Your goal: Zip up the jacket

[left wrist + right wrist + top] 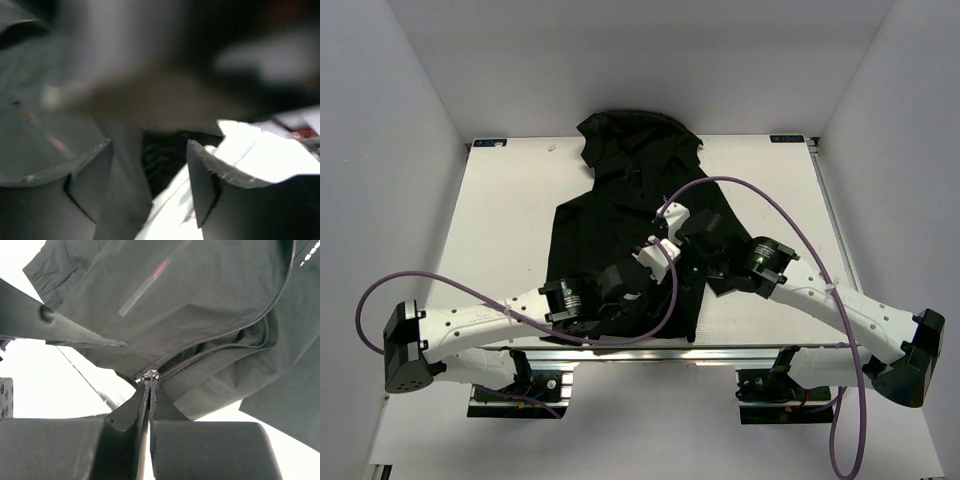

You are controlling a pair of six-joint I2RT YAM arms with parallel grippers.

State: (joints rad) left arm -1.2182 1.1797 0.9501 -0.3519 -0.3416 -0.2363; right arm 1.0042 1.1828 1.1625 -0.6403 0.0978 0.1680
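Observation:
The black hooded jacket (620,170) lies flat on the white table (500,220), hood at the far side. My right gripper (656,260) is over its lower front; in the right wrist view my right gripper (148,390) is shut on the zipper pull, the metal slider (150,375) just past the fingertips. The zipper (225,337) above the slider is open, its two sides spread apart. My left gripper (636,290) is above the jacket, close to my right gripper. In the blurred left wrist view my left gripper (150,170) has its fingers apart, with dark fabric (160,155) and table between them.
White walls enclose the table on three sides. The table's near edge (620,345) runs just below the hem. Purple cables (760,200) loop over the jacket and off both arms. Bare table (30,375) shows beside the jacket.

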